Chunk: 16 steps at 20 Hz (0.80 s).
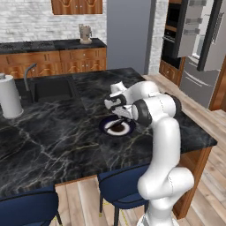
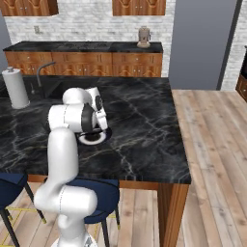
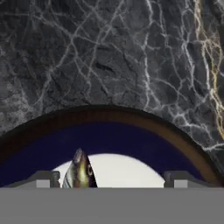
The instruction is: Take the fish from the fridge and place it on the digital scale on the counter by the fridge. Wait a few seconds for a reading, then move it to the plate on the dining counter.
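Black marble bench (image 1: 66, 128), centre frame, carries the plate (image 3: 131, 140). Fish (image 3: 79, 173) lies on the plate's white centre, bottom of hand view, between the parted fingers of the gripper (image 3: 111, 181), which grips nothing. Placement appears complete; only withdrawal remains.

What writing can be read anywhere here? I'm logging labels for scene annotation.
None: no legible word, number, brand or sign in any view.
The plate, the fish, the dining counter, the fridge and the paper towel roll bear no print.
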Available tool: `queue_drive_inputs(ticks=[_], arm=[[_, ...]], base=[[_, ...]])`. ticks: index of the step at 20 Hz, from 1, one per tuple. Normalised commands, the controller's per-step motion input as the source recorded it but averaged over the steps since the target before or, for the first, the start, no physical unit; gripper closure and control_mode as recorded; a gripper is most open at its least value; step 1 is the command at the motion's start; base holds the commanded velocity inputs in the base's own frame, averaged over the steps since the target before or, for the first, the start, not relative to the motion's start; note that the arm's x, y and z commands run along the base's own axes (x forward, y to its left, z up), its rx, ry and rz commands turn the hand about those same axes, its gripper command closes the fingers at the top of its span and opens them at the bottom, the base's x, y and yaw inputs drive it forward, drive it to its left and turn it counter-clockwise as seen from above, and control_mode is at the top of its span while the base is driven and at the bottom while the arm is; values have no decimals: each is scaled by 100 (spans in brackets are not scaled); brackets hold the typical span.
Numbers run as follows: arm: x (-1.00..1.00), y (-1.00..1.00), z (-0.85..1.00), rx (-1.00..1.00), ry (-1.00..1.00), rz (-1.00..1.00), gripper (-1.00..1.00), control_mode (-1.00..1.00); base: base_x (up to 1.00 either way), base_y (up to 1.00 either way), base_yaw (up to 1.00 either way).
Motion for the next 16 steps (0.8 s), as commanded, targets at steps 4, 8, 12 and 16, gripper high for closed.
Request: queue_drive_inputs(ticks=[4,8,12,16], arm=[[-68,2,100,12,-14,0,-100,-100],[-95,13,96,11,-12,0,-100,-100],[-100,32,58,3,-17,0,-100,-100],[-100,20,43,0,-21,1,-100,-100]], base=[[0,0,0],[0,0,0],[0,0,0],[0,0,0]])
